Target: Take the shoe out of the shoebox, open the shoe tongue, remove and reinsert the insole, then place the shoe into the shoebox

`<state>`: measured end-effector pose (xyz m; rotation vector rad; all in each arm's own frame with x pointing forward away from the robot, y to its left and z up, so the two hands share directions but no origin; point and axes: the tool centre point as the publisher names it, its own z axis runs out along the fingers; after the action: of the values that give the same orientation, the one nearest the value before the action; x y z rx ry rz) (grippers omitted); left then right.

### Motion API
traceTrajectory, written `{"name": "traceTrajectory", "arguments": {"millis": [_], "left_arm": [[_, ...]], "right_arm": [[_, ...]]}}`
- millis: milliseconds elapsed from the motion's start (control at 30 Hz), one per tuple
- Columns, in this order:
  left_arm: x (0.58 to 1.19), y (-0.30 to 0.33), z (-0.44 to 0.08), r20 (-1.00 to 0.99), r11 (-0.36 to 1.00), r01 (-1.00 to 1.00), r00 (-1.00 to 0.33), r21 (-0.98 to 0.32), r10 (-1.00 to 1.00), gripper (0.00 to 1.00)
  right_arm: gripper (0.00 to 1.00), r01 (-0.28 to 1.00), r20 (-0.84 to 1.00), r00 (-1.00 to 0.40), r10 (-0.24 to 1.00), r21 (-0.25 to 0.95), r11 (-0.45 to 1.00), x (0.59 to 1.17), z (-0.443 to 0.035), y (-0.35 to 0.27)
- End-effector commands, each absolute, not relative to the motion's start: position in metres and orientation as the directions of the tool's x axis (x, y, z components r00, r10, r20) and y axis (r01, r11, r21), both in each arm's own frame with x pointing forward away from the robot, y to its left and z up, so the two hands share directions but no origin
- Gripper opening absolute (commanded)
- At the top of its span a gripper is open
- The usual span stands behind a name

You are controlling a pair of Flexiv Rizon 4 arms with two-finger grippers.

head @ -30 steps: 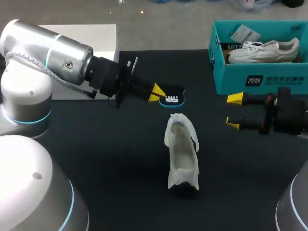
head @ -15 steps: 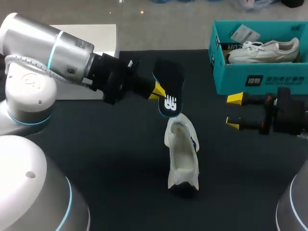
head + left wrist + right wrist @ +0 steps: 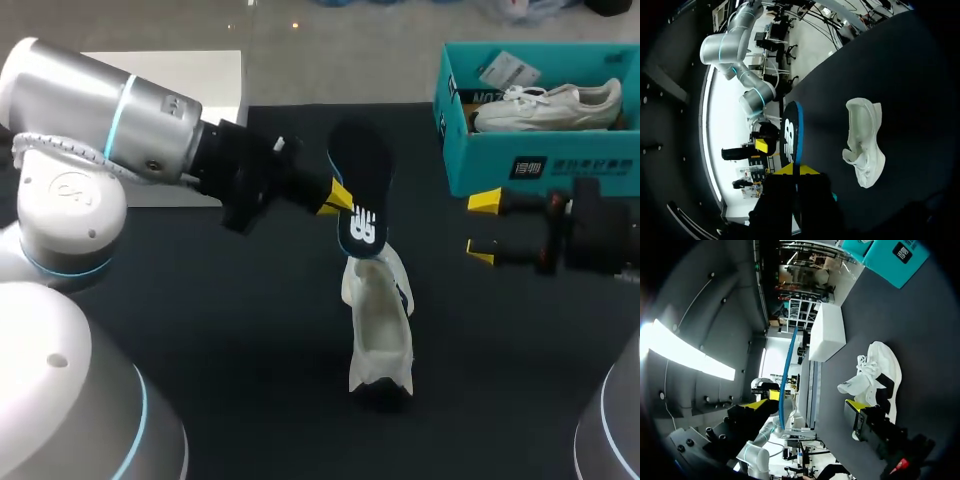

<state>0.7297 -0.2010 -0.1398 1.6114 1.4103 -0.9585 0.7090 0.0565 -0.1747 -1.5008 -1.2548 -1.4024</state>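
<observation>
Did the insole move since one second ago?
Yes. The left gripper turned the insole from a steep tilt to nearly flat, and its lower end came down nearer to the white shoe on the table, which stayed in place.

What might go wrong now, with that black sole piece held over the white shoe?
The black, blue-edged insole is pinched by the left arm's jaws at one edge only, so it may twist or slip. The white shoe lies loose on the dark table; the right arm's jaws stand open off to its side, so pushing the insole in may shove it away.
</observation>
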Motion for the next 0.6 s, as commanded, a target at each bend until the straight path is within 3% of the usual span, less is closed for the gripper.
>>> {"name": "traceTrajectory", "arguments": {"millis": [33,400,467,500,600], "left_arm": [[0.727,-0.226,-0.152,-0.892,-0.095,0.987,0.160,0.132,0.423,0.00],[0.714,-0.252,-0.163,-0.920,-0.119,0.988,0.131,0.093,0.368,0.00],[0.713,-0.255,-0.165,-0.919,-0.126,0.987,0.143,0.104,0.368,0.00],[0.713,-0.256,-0.166,-0.918,-0.128,0.986,0.148,0.108,0.367,0.00],[0.708,-0.261,-0.168,-0.915,-0.144,0.983,0.160,0.113,0.370,0.00]], "right_arm": [[1.00,0.970,0.983,-0.056,0.177,0.096,-0.225,0.728,-0.174,0.067],[1.00,0.976,0.986,-0.069,0.150,0.099,-0.197,0.744,-0.169,0.089],[0.79,0.978,0.986,-0.070,0.149,0.098,-0.185,0.747,-0.169,0.092],[0.62,0.978,0.986,-0.070,0.148,0.097,-0.183,0.748,-0.169,0.094],[0.46,0.981,0.987,-0.063,0.147,0.089,-0.174,0.751,-0.171,0.098]]}}
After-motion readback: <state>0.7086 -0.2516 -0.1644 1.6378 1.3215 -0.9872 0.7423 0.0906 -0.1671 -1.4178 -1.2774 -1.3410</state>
